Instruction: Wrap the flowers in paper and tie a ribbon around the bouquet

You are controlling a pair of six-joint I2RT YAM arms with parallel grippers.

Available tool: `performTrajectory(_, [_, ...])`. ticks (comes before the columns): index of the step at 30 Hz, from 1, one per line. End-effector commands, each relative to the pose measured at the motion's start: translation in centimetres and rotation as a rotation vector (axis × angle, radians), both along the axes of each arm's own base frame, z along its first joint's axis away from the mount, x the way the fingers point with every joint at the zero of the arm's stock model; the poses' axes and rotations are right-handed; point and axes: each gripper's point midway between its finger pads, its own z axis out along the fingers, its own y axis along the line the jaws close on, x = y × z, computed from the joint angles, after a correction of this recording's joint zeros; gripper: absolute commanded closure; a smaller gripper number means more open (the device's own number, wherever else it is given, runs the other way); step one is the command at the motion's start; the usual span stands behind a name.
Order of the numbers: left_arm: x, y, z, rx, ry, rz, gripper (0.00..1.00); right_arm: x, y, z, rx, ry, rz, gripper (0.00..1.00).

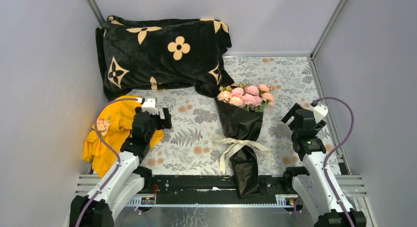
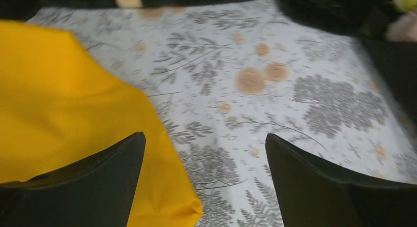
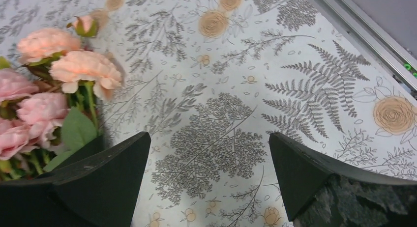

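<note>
Bouquet (image 1: 241,128) lay wrapped, ribbon (image 1: 239,147) tied. Left gripper (image 2: 204,138) and right gripper (image 3: 209,136) were wide open, empty; retract needed to clear ribbon tails.

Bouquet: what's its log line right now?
pink-rose bouquet in black paper: lying flat | cream fabric ribbon: tied around it | left gripper: open, empty | right gripper: open, empty

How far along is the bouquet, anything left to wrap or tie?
Done, by the look of it: the flowers sit in the black paper cone and the ribbon is tied around its middle. In hand: nothing; the left gripper and right gripper are open, empty, either side of the bouquet. Left: probably nothing.
</note>
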Motion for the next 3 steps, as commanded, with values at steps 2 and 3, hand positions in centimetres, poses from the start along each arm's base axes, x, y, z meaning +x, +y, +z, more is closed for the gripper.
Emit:
performTrajectory(2, [1.46, 2.93, 1.88, -0.091, -0.097, 0.184, 0.01, 0.81, -1.51, 1.53, -0.007, -0.126, -0.111, 0.01])
performTrajectory(3, [1.40, 2.88, 1.82, -0.096, -0.096, 0.178, 0.01, 0.75, -1.54, 1.29, -0.011, -0.118, -0.109, 0.01])
